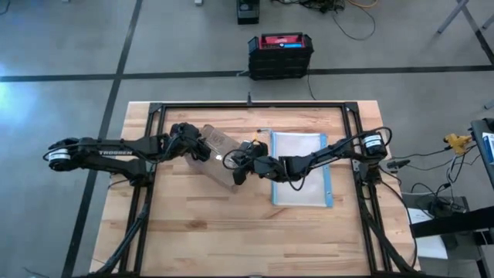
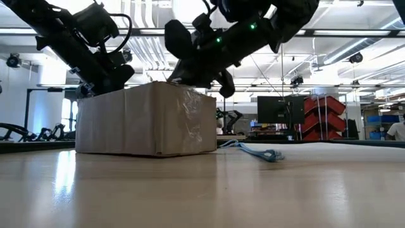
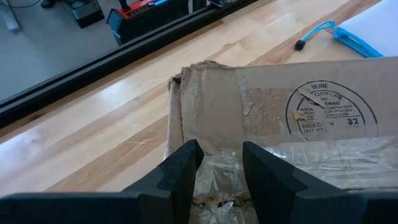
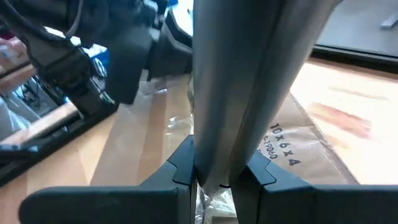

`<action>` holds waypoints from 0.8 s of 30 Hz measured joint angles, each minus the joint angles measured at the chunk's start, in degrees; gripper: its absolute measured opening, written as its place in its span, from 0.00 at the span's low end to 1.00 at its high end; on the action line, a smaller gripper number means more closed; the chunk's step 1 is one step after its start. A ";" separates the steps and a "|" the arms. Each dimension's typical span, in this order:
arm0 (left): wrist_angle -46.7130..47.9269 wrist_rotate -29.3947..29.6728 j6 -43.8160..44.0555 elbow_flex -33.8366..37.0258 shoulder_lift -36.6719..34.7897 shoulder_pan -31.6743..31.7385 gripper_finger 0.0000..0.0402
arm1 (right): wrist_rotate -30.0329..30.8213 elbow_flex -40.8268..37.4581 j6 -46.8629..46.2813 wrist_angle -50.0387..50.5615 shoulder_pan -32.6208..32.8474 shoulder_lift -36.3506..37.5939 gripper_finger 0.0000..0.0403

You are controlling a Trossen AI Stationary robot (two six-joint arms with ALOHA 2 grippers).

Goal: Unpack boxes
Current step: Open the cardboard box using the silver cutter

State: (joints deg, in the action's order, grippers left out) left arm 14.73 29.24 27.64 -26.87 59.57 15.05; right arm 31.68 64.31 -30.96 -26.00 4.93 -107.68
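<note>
A brown cardboard box (image 1: pixel 216 144) with clear tape on top lies slantwise on the wooden table (image 1: pixel 193 232), flat on its bottom (image 2: pixel 145 120). My left gripper (image 3: pixel 221 165) is at the box's left end, fingers apart over the taped top (image 3: pixel 280 99). My right gripper (image 4: pixel 221 177) reaches over the box's right end (image 1: pixel 238 164), shut on a long grey flat tool (image 4: pixel 249 74). The tool runs up and back from the fingertips; its upper end is out of view. My left gripper's open fingers (image 3: pixel 186 168) lie on the box's taped top near its left end (image 3: pixel 217 155), slanting down from the table's left. Whether they pinch the torn tape there, I cannot tell. My right gripper pinches the grey tool near its lower end (image 4: pixel 224 155) between its two fingers. The tool rises from the fingertips back toward my wrist, above the box's top.
A flat clear pouch with a blue edge (image 1: pixel 301 166) lies right of the box, its blue cord (image 2: pixel 256 152) on the table. A black-and-red case (image 1: pixel 279 54) stands on the floor beyond the table's far edge. A black frame (image 1: pixel 255 106) rims the table.
</note>
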 joint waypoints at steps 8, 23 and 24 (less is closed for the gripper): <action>2.85 3.27 2.04 -0.09 0.00 -0.02 0.30 | 0.26 1.05 -0.86 1.25 1.50 -0.04 0.10; 7.29 5.45 3.76 -0.17 -0.07 -0.28 0.30 | 1.95 1.14 0.00 10.46 5.40 2.04 0.10; 7.23 5.33 3.51 -0.17 -0.07 -0.38 0.30 | 1.89 1.14 0.42 11.11 5.50 2.58 0.10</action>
State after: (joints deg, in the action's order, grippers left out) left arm 21.96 34.57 31.14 -27.05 59.51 14.67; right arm 33.57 65.45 -30.54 -14.89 10.43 -105.10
